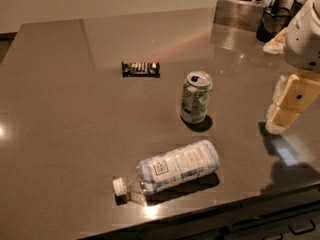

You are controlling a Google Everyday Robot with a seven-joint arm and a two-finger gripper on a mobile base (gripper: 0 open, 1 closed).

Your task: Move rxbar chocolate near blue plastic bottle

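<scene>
Cream and tan plastic makes up the claw point(280, 118), which hangs at the far right edge of the view, well above the counter point(60, 114). It holds nothing, and it is wide open. The white arm rises out of frame behind it.

The counter is polished grey-brown stone. The nearest thing to the claw is a green-and-white drink can point(195, 97), standing upright to its left with the top opened. In front of the can, near the counter's front edge, the clear water bottle point(175, 170) with a pale blue label lies on its side. Its white cap points to the lower left and its base to the right.

Furthest from the claw is the chocolate bar point(140, 68), a small flat black packet with white lettering. It lies flat, well apart from the bottle, toward the back of the counter and beyond the can. Its long axis runs left to right across the view.

So the bar lies to the claw's left and further back, and the can stands close to the straight line between them. The reach probably has to pass above or behind the can and come down across the bar's short side.
</scene>
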